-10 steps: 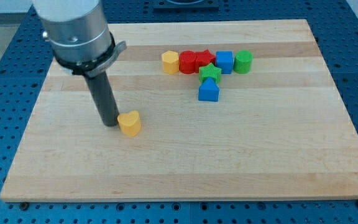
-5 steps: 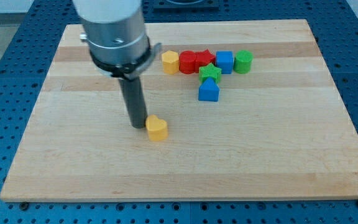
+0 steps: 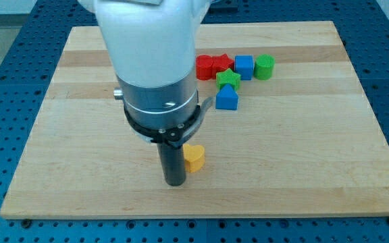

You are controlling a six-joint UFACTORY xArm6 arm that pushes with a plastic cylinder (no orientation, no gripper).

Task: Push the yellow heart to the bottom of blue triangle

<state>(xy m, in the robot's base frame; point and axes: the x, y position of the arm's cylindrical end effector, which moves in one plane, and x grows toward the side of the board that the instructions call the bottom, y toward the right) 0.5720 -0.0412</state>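
My tip (image 3: 175,182) is pressing against the lower left flank of the yellow heart (image 3: 194,157), which is sitting just up and to the view's right of it, touching the rod. The blue triangle (image 3: 227,99) is lying well apart, further up and to the right of the tip, so the heart is probably needing a push up and rightward, finishing directly below the triangle without bumping it. I judge the contact should be kept behind the heart's centre, since its rounded lobes are likely letting it swivel off a narrow rod; short, corrected strokes seem safer. The rod carries no hand, so there is nothing spread or pinching to report. The blocks are looking like smooth, matte painted pieces; the table (image 3: 316,169) is pale, striped wood with a low-friction look. Beyond the triangle, a green star (image 3: 228,78), red blocks (image 3: 213,66), a blue cube (image 3: 244,67) and a green cylinder (image 3: 265,66) are clustering together.
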